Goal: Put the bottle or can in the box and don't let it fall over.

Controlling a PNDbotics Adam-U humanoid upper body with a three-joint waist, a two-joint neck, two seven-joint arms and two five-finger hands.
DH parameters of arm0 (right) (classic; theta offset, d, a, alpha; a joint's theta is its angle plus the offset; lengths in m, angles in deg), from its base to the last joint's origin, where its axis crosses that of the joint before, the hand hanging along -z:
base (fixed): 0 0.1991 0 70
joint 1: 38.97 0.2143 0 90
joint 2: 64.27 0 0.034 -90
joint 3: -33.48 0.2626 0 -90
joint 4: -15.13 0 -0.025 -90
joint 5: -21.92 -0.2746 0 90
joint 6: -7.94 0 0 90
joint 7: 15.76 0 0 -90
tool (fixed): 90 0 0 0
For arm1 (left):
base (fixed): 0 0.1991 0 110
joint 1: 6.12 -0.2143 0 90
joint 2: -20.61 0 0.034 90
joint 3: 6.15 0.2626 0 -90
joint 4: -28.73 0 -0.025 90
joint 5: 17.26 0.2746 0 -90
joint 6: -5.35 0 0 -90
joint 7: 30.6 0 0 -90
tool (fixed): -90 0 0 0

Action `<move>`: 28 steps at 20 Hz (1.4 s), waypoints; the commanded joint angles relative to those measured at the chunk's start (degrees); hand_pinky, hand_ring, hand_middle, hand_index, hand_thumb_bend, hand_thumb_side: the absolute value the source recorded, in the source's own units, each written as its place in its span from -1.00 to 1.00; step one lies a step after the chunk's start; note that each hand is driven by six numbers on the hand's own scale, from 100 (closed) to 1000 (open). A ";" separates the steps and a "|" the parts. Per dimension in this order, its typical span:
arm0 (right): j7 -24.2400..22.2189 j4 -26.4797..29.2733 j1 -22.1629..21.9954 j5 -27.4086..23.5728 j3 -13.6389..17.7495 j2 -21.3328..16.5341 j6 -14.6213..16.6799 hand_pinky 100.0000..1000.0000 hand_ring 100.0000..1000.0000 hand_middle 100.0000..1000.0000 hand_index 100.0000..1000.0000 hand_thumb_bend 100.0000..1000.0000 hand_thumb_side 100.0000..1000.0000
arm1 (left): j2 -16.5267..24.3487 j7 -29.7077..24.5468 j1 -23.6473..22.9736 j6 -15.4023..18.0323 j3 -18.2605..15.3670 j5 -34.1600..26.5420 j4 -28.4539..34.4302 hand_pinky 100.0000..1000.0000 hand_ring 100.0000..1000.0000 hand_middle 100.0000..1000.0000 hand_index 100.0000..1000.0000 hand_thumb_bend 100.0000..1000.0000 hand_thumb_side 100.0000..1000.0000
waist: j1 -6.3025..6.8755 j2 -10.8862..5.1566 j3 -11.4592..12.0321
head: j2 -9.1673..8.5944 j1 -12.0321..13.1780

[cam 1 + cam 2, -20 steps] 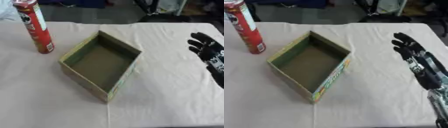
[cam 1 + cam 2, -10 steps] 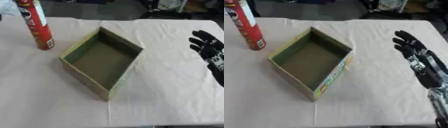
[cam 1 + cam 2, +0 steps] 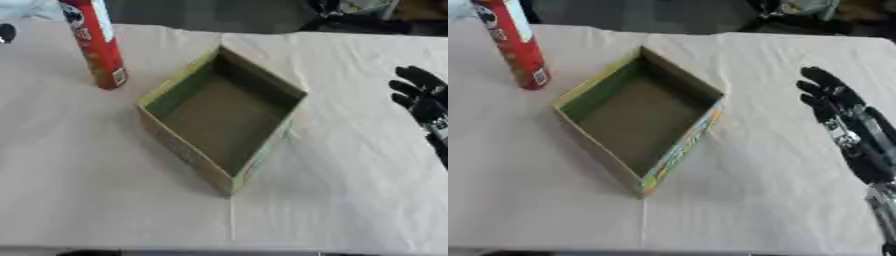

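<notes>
My right hand (image 3: 846, 117) is held up on its side with fingers straight at the table's (image 3: 350, 200) right edge; I should grip the upright can (image 3: 94, 42), far-left corner, low before lifting into the box (image 3: 219, 115).
</notes>
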 commanded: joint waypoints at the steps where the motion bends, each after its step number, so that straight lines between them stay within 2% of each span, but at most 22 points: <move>1: 0.32 1.07 0.33 0.78 0.47 -0.38 0.17 1.00 1.00 1.00 1.00 -1.00 0.43 | 1.58 -0.55 1.77 0.14 0.13 0.55 1.10 1.00 1.00 1.00 0.92 -0.51 0.29 | 0.36 -0.41 -0.27 | -1.09 0.14; 5: 0.31 1.07 0.62 0.93 0.47 -0.18 0.29 1.00 1.00 1.00 1.00 -1.00 0.43 | 1.32 -0.43 2.50 0.15 0.45 1.87 0.93 1.00 1.00 1.00 0.93 -0.47 0.24 | 0.28 0.05 -0.12 | -1.71 0.08; 8: 0.32 1.07 0.86 1.26 0.55 0.13 0.03 1.00 1.00 1.00 1.00 -1.00 0.44 | 1.45 1.11 2.85 -0.28 0.47 5.10 1.23 1.00 1.00 1.00 0.94 -0.37 0.11 | 0.38 0.55 0.00 | -2.16 0.05; 13: 0.31 1.07 1.40 2.20 0.61 0.84 -0.56 1.00 1.00 1.00 1.00 -1.00 0.47 | 1.06 4.97 2.92 -2.00 0.09 9.65 1.39 1.00 1.00 1.00 0.90 -0.29 0.14 | 0.52 1.68 -0.28 | -2.94 0.02; 17: 0.51 1.07 1.65 2.89 0.70 1.40 -0.96 1.00 1.00 1.00 1.00 -1.00 0.48 | 0.29 5.32 2.92 -2.34 -0.21 7.69 0.35 1.00 1.00 1.00 0.85 -0.31 0.28 | 0.54 2.27 -0.39 | -3.40 0.16; 28: 0.60 1.07 2.10 3.08 0.67 2.05 -1.59 1.00 1.00 1.00 1.00 -1.00 0.50 | -1.49 4.06 4.71 -1.54 0.15 2.74 -1.28 1.00 1.00 1.00 0.86 -0.36 0.34 | 0.07 2.67 -0.23 | -5.39 0.54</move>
